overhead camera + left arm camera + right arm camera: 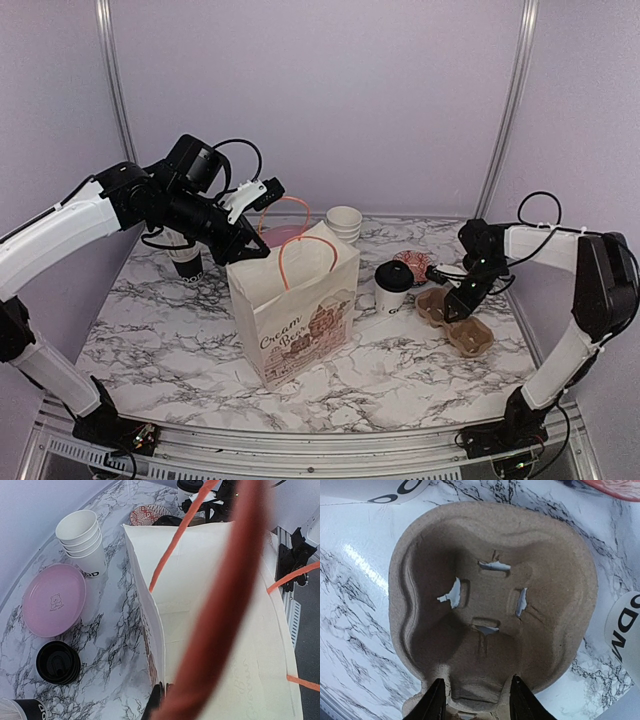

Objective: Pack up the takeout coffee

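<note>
A takeout coffee stood upright on the marble table, long axis vertical and lid up, between the paper bag and the pulp cup carrier. The left gripper was pinched closed on the bag's rim. The right gripper straddled the carrier's narrow middle; whether it gripped was unclear.

Lighting: I'm seeing soft, even overhead light, faint shadows. Left wrist: orange bag handle blurring against lens. Right wrist: glare streaking marble table; carrier well sitting shadowed.
</note>
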